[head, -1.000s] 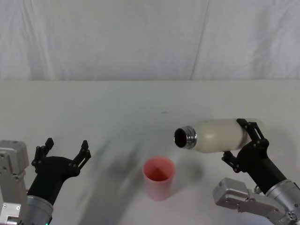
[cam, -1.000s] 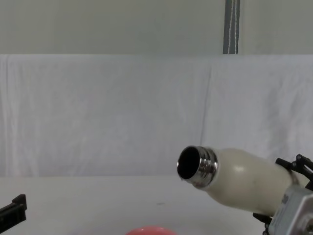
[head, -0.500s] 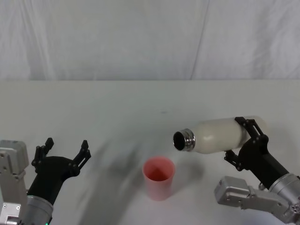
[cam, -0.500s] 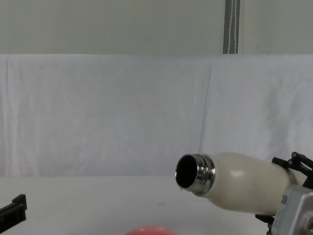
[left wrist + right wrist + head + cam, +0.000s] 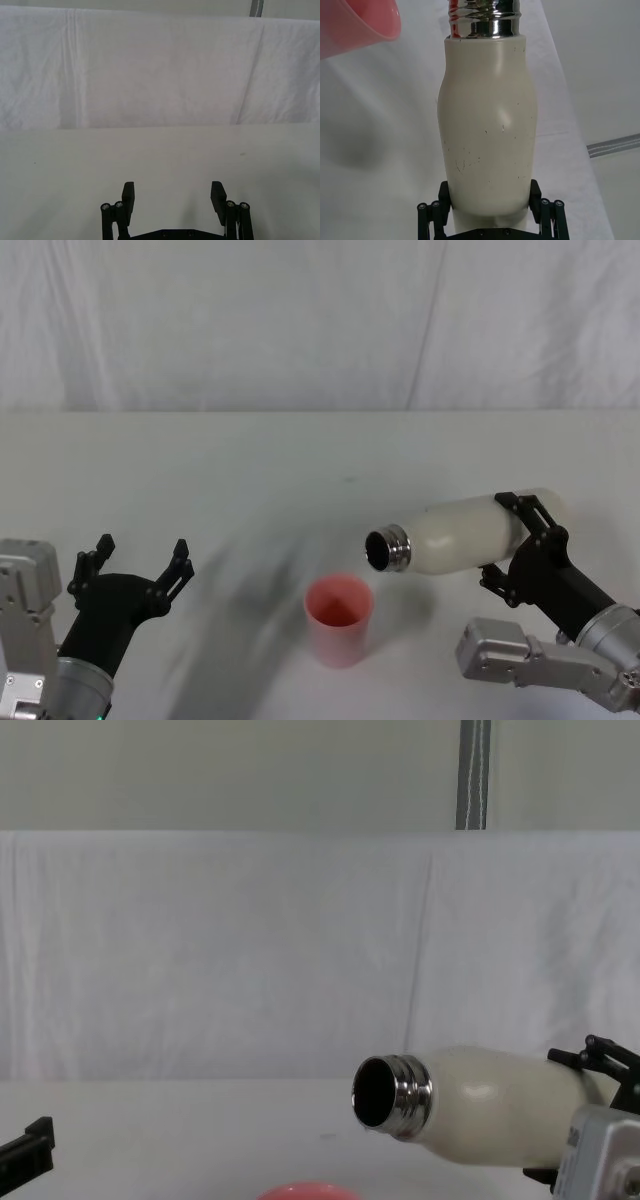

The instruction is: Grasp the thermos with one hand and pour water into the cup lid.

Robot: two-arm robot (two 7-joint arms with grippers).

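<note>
1. The right gripper (image 5: 520, 540) pinches the thermos (image 5: 465, 534) near its base, one finger on each side of the cream body.
2. The thermos lies almost level above the table (image 5: 300, 460), steel neck pointing toward the robot's left, its open mouth just above and beside the pink cup lid (image 5: 339, 619).
3. No brand or writing can be read on the thermos.
4. The left gripper (image 5: 138, 562) hovers low at the left, fingers spread, holding nothing.

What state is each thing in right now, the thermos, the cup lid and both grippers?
thermos: uncapped, tipped about level, mouth toward the cup lid, held off the table.
cup lid: upright on the table, open side up.
right gripper: shut on the thermos's base end.
left gripper: open, holding nothing, parked at the left.
</note>
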